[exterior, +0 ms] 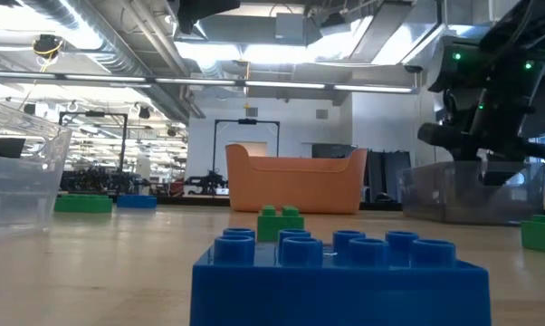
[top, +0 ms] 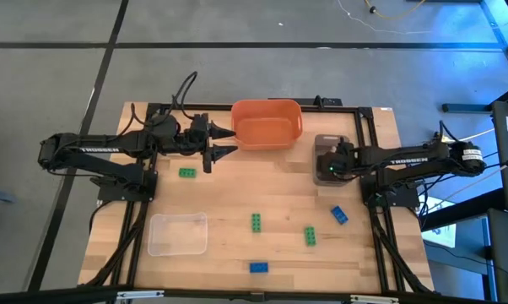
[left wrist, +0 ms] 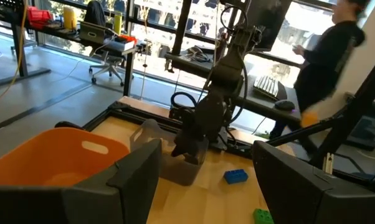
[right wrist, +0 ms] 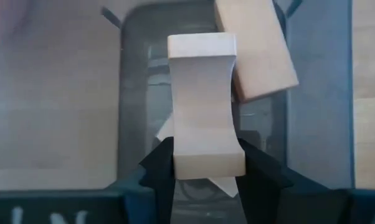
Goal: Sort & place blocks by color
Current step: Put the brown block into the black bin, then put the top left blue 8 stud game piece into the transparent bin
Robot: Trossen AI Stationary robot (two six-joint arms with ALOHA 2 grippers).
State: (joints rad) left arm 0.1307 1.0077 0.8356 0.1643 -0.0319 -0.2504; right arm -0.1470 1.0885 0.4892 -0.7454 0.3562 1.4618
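The right hand [right wrist: 203,163] is clamped on a pale wood-coloured block with concave, waisted sides [right wrist: 203,102], its two dark fingers [right wrist: 159,168] pressing the block's lower end from either side. That block is smooth and unpainted, wider at both ends than in its middle, and its long axis runs straight out from the fingers, over the dark grey rectangular tray [right wrist: 134,93]. A second tan wooden block, plain and rectangular [right wrist: 256,46], lies inside the tray at the upper right of that frame, tilted so its long axis leans slightly off the held block's. In the high view the right hand [top: 332,163] sits over the same grey tray [top: 320,142] at the right-centre of the wooden counter [top: 237,190]. The left hand [top: 224,143] hovers with its fingers spread apart and nothing between them, just left of the orange plastic bowl [top: 267,122] in the upper middle. Loose studded bricks lie across the lower counter: a green brick [top: 187,173] near the left arm, a green brick [top: 257,222] lying with its long axis up-down in the frame, another green brick [top: 309,236] likewise, a blue brick [top: 339,215] set diagonally, and a blue brick [top: 258,268] lying left-right near the bottom edge. A clear plastic tray [top: 178,234] sits at the lower left.
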